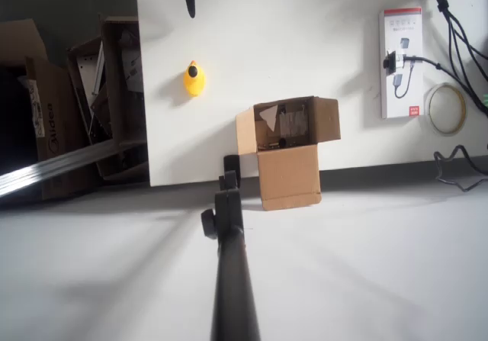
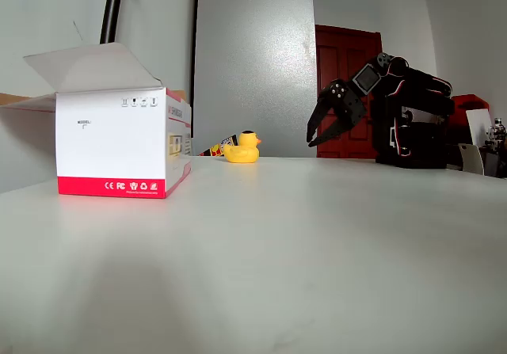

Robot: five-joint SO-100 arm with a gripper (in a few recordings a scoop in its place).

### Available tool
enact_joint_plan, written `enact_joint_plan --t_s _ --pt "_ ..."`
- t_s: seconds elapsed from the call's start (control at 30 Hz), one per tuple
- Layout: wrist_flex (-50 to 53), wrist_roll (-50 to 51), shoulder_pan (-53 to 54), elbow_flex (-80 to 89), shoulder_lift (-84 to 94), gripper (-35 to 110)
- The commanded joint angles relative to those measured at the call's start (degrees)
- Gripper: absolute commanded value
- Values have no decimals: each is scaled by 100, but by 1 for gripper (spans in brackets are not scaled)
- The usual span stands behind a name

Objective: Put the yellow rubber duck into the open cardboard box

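The tool (image 2: 321, 132) hangs released and empty, well apart from the yellow rubber duck (image 1: 194, 78). The open cardboard box (image 1: 287, 152) sits near the duck; a sloppy approach could knock the rounded duck away across the worktop (image 1: 305, 51).

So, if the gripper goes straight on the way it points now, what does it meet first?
Probably the yellow rubber duck, straight ahead of the gripper in the overhead view. The fixed view shows a downward tilt, so the table might come first.
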Motion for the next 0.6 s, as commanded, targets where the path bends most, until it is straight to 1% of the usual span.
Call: enact_joint_plan --t_s 0.0,0.17,0.33,0.47,0.57 --pt "97 -35 167 -562 62 -1" --pt "105 -202 369 -1582 -202 1" --pt "141 -202 264 -2470 -932 1" --pt "97 -202 62 -3094 -1731 2" --pt "26 -202 105 -3656 -2725 1"
